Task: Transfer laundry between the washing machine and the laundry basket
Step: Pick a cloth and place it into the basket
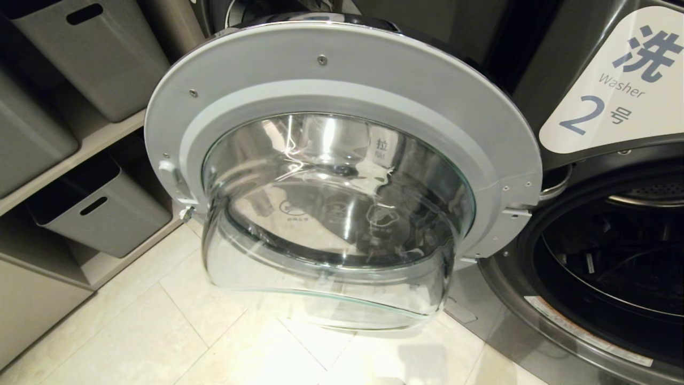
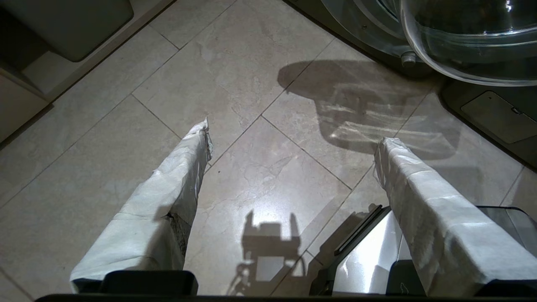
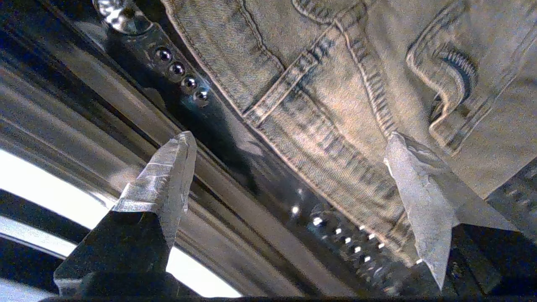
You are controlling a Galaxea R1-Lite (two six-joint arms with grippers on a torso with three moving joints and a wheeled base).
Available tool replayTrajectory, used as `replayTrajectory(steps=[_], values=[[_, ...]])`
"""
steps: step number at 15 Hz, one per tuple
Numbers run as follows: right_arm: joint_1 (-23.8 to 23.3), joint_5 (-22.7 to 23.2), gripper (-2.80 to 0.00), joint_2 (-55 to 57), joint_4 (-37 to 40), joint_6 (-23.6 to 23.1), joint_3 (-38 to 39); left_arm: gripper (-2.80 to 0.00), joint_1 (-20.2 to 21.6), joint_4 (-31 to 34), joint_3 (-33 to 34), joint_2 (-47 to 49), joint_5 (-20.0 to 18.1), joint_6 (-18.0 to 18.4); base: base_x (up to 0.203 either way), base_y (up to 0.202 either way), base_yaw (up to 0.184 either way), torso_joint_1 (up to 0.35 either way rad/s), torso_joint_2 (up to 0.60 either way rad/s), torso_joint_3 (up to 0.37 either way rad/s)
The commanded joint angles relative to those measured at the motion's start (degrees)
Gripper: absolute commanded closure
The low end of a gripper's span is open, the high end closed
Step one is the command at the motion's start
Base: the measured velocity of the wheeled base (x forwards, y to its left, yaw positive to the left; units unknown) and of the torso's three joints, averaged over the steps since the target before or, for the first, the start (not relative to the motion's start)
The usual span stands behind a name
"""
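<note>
Denim laundry [image 3: 335, 96], a khaki-beige pair of jeans with a belt loop and pocket stitching showing, fills the upper right of the right wrist view, lying against the perforated steel drum [image 3: 201, 126]. Nearest the lens there, the right gripper [image 3: 289, 142] stands spread wide, one taped fingertip [image 3: 419, 188] over the fabric's edge and the other over bare metal, nothing pinched between them. In the left wrist view the left gripper [image 2: 291, 134] hangs spread and empty over the beige tiled floor [image 2: 251, 84]. In the head view, the washing machine door [image 1: 342, 176] swings open at centre frame, its glass bowl facing the camera; the dark drum opening [image 1: 614, 256] sits at lower right, grey storage bins [image 1: 101, 208] on shelves at far left.
</note>
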Motion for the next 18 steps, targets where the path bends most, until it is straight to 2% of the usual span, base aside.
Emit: replayTrajectory(steps=[1,5,8,11,15,18], values=[[0.15,0.1,-2.8,-1.27,-0.83,1.59,-0.16,-2.8,0.03,0.06,0.0,-0.06,0.02,-0.02,0.0,0.0,0.0,0.0,0.0,0.0],[0.56,0.13,-2.8,0.14,-1.31,3.92,0.27,-2.8,0.0,0.06,0.0,-0.06,0.02,-0.02,0.0,0.0,0.0,0.0,0.0,0.0],[0.6,-0.46,-2.8,3.79,-5.27,4.97,-4.93,-2.8,0.0,0.06,0.0,-0.11,0.02,-0.02,0.0,0.0,0.0,0.0,0.0,0.0],[0.6,-4.93,-2.8,5.86,-8.12,4.58,-9.05,-2.8,0.0,0.06,0.0,-0.15,0.02,-0.02,0.0,0.0,0.0,0.0,0.0,0.0],[0.6,-6.95,-2.8,5.77,-9.61,1.53,-9.59,-2.8,0.0,0.06,0.0,-0.06,0.02,-0.02,0.0,0.0,0.0,0.0,0.0,0.0],[0.5,-7.66,-2.8,5.95,-9.7,1.68,-9.24,-2.8,0.0,0.06,0.0,-0.14,0.02,-0.02,0.0,0.0,0.0,0.0,0.0,0.0]])
